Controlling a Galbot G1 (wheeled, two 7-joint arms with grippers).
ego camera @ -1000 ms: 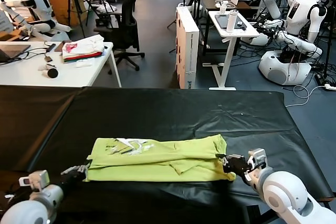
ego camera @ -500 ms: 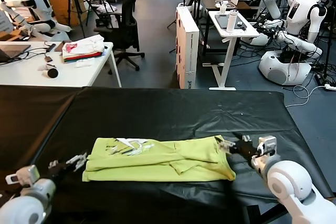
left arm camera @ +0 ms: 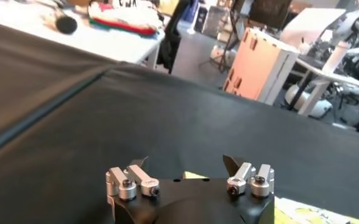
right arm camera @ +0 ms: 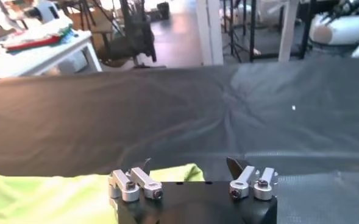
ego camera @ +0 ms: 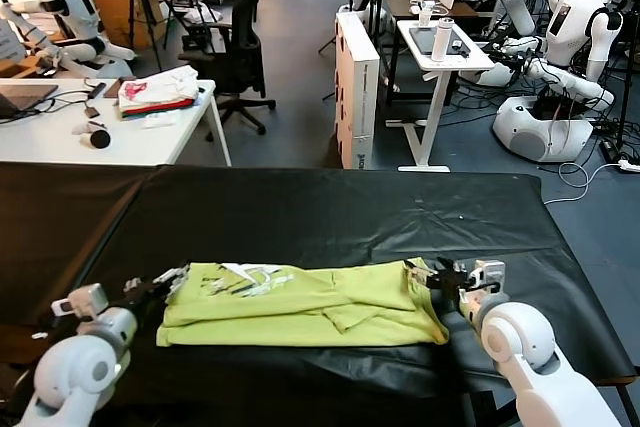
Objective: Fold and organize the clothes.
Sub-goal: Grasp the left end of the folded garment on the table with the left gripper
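Both grippers, left (ego camera: 172, 278) and right (ego camera: 428, 276), now stand open and empty at the far corners of the T-shirt (ego camera: 300, 304), having released its near edge, leaving it folded lengthwise mid-cloth (ego camera: 330, 209); that fold appears done.

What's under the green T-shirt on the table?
Only the black table cover shows around the folded T-shirt; anything beneath its layers is hidden. Both grippers, left and right, sit at its ends.

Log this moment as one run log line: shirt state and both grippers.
T-shirt: folded into a long strip on black table | left gripper: open, at shirt's left far corner | right gripper: open, at right far corner
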